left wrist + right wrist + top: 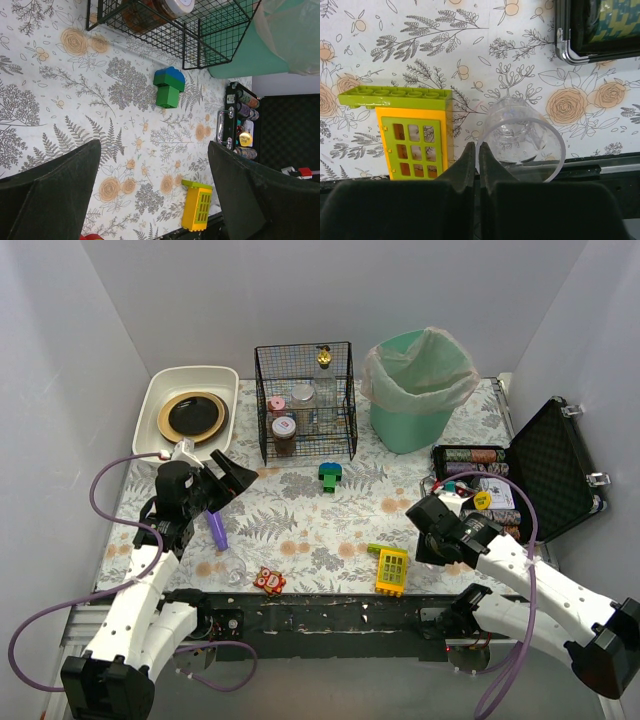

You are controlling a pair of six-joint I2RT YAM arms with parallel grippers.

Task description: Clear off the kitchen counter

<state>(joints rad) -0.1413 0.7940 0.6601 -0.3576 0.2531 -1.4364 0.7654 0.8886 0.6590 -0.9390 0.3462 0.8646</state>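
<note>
The kitchen counter (300, 515) is covered in leaf-print cloth. My right gripper (476, 147) is shut on the rim of a clear plastic cup (520, 135), low over the counter's front edge next to a yellow-green window block (410, 135). In the top view it (432, 532) is at the front right. My left gripper (228, 480) is open and empty above the counter's left side, over a purple item (217, 530). Its wrist view shows a green-blue block (168, 88) and the window block (197, 206) between its wide-open jaws (154, 146).
A white tub (152, 405) holding a dark plate, a wire basket (305, 405) with jars and a green lined bin (418, 390) stand at the back. An open black case (545, 470) is at the right. A red-orange toy (268, 581) and another clear cup (232, 570) lie near the front edge.
</note>
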